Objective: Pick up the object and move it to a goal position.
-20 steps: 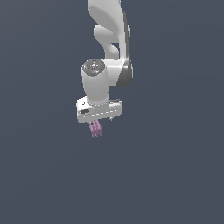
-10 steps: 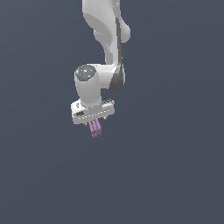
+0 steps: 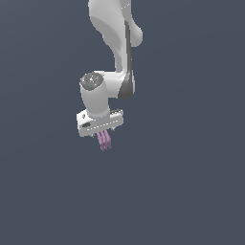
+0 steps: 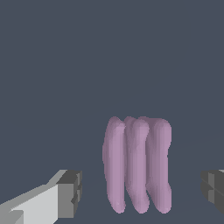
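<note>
Gripper point(image 4: 140, 192) jaws stand spread wide, each grey fingertip point(image 4: 70, 192) clear of the pale purple-pink ribbed block point(image 4: 138, 164) that sits between them untouched, while the exterior view shows that block point(image 3: 104, 139) just beneath the white hand against plain dark grey, no table edge visible.

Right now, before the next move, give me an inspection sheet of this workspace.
Surface: uniform dark grey-blue, no edges or marks.
Job's things: pale purple ribbed block, upright between the jaws; cannot tell if it rests on anything. No goal marker seen.
Clutter: nothing seen.
Grippers: gripper open, jaws standing off the block with a gap on each side.
Cables: nothing seen.
Surroundings: white arm above; otherwise nothing seen.
</note>
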Controlling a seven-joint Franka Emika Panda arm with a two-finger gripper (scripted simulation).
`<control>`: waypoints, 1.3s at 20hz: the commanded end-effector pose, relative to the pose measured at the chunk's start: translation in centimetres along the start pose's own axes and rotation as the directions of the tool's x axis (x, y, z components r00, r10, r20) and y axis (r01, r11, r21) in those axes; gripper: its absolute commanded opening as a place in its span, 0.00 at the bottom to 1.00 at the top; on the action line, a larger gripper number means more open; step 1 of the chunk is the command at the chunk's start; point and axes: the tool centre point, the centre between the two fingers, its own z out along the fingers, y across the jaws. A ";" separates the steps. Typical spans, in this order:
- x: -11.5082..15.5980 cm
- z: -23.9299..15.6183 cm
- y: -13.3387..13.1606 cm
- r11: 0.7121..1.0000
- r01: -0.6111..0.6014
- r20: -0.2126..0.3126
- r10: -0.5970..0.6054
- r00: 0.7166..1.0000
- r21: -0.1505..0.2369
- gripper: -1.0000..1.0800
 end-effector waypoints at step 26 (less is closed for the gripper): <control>-0.1 4.8 0.0 1.000 0.003 0.000 -0.003 1.000 0.000 0.00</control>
